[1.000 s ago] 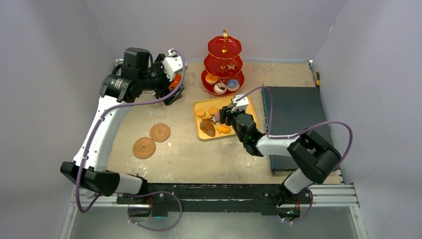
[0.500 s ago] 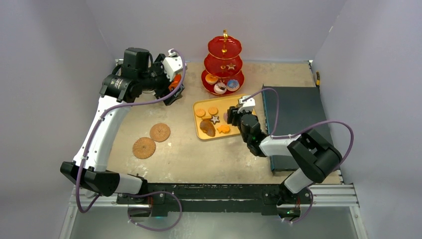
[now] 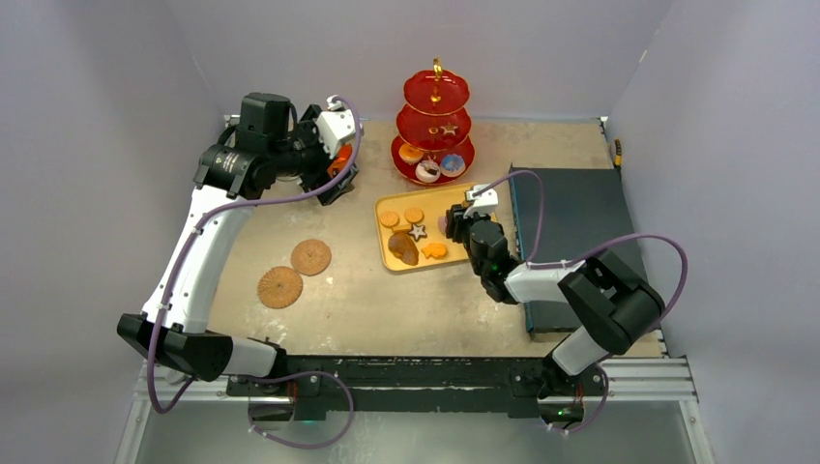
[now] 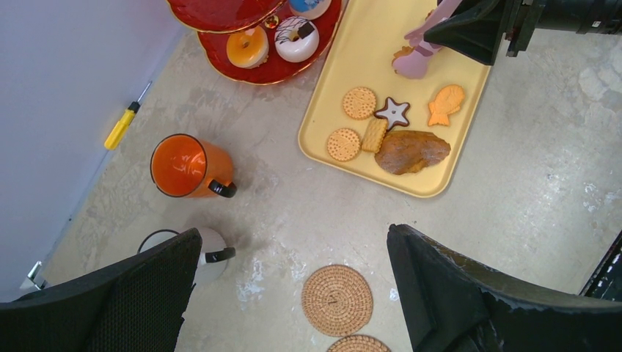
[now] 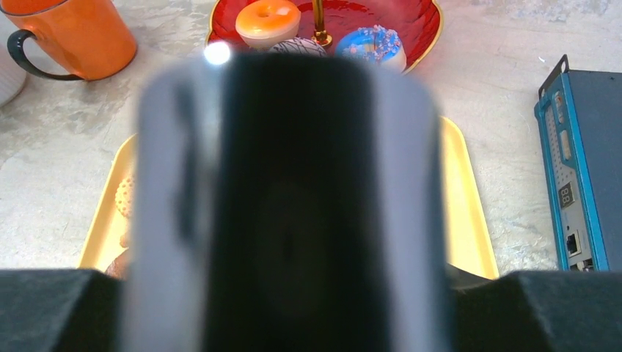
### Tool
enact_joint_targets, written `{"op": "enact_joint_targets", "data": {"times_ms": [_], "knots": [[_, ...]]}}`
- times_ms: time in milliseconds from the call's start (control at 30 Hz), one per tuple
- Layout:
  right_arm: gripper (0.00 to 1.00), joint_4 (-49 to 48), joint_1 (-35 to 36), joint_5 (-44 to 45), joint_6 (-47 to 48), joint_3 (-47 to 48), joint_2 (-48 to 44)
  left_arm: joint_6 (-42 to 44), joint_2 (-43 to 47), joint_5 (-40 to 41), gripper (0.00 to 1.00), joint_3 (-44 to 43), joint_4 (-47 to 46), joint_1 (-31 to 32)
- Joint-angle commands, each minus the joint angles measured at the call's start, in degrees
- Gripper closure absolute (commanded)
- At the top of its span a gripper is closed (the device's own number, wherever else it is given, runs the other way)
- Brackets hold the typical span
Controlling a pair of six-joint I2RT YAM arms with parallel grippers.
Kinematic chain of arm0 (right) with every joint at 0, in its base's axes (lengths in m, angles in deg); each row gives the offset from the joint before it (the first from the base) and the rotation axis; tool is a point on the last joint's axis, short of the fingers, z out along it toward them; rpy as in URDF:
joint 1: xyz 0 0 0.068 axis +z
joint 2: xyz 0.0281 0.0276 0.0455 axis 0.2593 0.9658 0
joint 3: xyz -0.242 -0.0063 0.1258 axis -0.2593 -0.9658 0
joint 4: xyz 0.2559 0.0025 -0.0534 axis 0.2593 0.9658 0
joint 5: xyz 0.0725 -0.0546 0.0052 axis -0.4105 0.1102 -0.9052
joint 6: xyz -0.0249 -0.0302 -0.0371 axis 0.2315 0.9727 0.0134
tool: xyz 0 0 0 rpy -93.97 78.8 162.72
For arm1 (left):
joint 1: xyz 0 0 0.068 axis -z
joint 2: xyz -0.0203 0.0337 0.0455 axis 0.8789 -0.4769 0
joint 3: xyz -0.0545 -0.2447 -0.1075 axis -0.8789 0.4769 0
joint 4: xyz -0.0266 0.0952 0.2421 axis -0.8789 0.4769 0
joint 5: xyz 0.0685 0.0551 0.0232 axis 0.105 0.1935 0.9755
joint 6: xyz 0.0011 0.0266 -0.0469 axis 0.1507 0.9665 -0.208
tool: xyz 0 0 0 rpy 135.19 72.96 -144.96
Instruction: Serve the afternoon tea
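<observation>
My right gripper [image 3: 451, 223] hangs over the right part of the yellow tray [image 4: 367, 51], shut on a lilac pastry [image 4: 413, 60] that fills the right wrist view as a blurred lilac and dark shape [image 5: 293, 205]. On the tray lie two round biscuits [image 4: 359, 103], a star [image 4: 394, 112], an orange fish-shaped pastry [image 4: 447, 104] and a croissant [image 4: 412, 152]. The red three-tier stand [image 3: 435, 126] has donuts on its lowest tier [image 5: 268, 18]. My left gripper [image 4: 290, 242] is open, high above the orange mug [image 4: 183, 165] and the white mug [image 4: 209, 253]. Two coasters [image 3: 310, 256] lie nearer.
A dark blue box [image 3: 571, 232] lies along the table's right side, close to my right arm. A yellow screwdriver [image 4: 121, 126] rests by the back wall behind the mugs. Grey walls enclose the table on three sides.
My right gripper has drawn back to the right across the tray with the lilac pastry, uncovering the star, and its jaws have narrowed. The left arm has stayed still.
</observation>
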Motion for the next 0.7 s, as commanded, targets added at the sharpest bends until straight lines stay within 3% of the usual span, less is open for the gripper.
{"op": "enact_joint_targets", "data": {"times_ms": [0,100,400,667], "knots": [[0.58,-3.1,-0.1,1.0,1.6,0.9,-0.3,1.3,1.5,-0.7,0.02,-0.5,-0.3,0.2],[0.63,-2.5,-0.1,0.2,2.1,2.0,-1.5,1.1,1.4,-0.8,0.02,-0.5,-0.4,0.1],[0.64,-1.0,-3.2,-2.8,5.1,13.4,-6.7,1.1,1.0,-0.7,0.02,-0.7,-0.5,0.2],[0.64,0.5,-8.6,-7.5,4.2,28.0,-1.4,1.6,1.0,-0.4,0.02,-0.7,-0.4,0.2]]}}
